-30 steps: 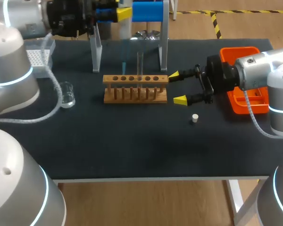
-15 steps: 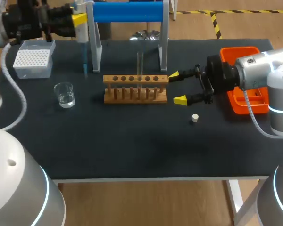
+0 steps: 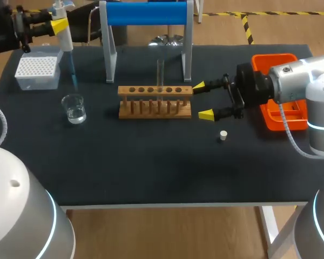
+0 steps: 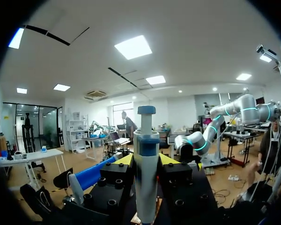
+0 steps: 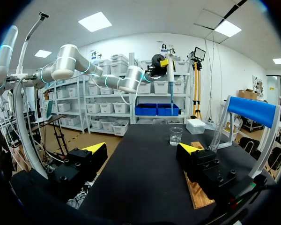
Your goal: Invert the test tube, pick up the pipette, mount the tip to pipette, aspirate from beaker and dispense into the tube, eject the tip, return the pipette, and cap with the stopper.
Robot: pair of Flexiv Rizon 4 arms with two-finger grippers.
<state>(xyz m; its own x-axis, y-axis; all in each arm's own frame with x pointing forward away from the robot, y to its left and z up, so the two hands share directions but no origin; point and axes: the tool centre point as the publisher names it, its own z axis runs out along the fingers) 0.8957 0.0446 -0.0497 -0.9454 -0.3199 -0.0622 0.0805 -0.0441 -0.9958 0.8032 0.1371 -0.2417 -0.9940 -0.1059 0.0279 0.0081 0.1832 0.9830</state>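
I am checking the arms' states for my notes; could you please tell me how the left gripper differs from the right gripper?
The left gripper is shut on the pipette, while the right gripper holds nothing, its jaws open. The left gripper is raised near the tip box; the right gripper is held well above the table near the right end of the wooden rack. Both have yellow tips.

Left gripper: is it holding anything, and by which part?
Yes. The left gripper is shut on the white-and-blue pipette, its fingers clamping the upper barrel from both sides below the blue plunger, with the fitted tip pointing down.
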